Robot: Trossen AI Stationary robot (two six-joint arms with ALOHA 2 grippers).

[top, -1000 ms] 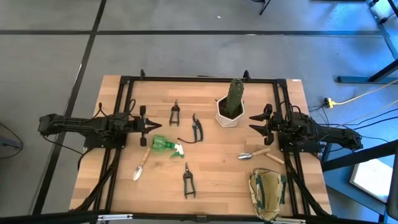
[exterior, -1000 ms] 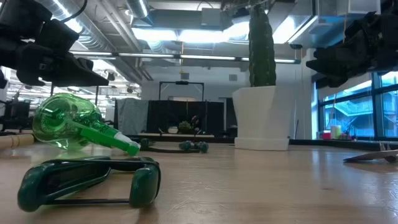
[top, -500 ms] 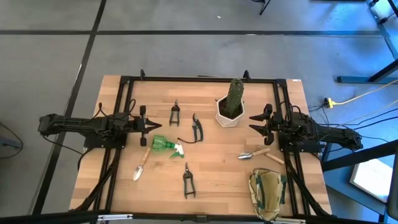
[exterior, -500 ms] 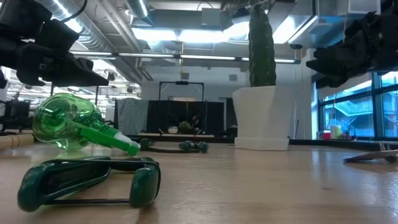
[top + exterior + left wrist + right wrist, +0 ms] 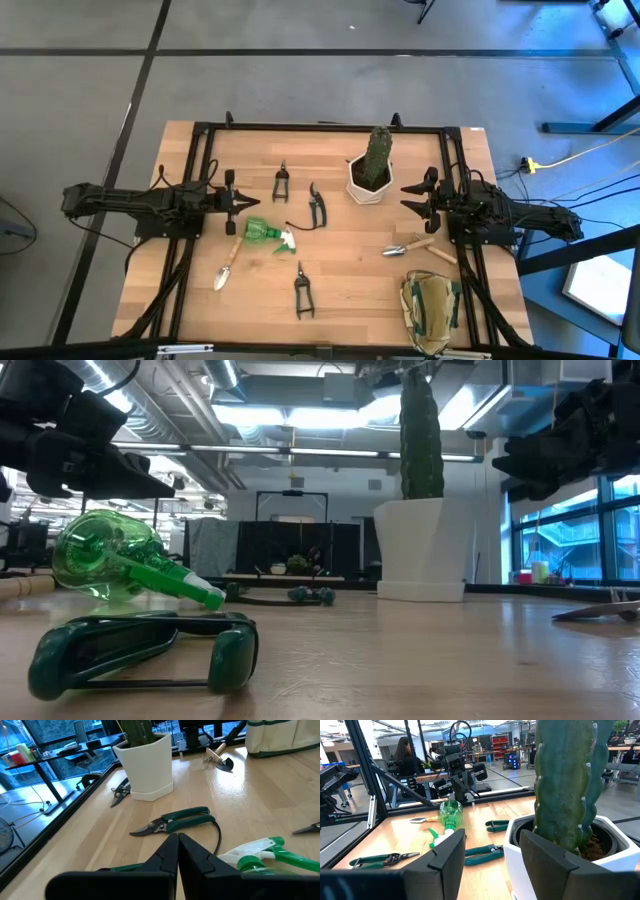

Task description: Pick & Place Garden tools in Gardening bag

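Three shears lie flat on the wooden table (image 5: pixel 340 300): one at the far left (image 5: pixel 281 183), one mid-table (image 5: pixel 317 206) and one near the front (image 5: pixel 302 291). The green spray bottle (image 5: pixel 268 234) lies on its side beside a trowel (image 5: pixel 228 265). A second trowel (image 5: pixel 410 245) lies at the right. The khaki gardening bag (image 5: pixel 430 312) sits at the near right corner. My left gripper (image 5: pixel 250 205) hovers shut just beyond the bottle (image 5: pixel 265 855). My right gripper (image 5: pixel 408 197) hangs open beside the cactus pot (image 5: pixel 372 170). Neither gripper touches anything.
The white pot with its tall cactus (image 5: pixel 565 785) stands close in front of my right gripper (image 5: pixel 490 852). A black frame (image 5: pixel 320 127) runs along the table's far edge and both sides. People sit in the room beyond the table (image 5: pixel 407 757).
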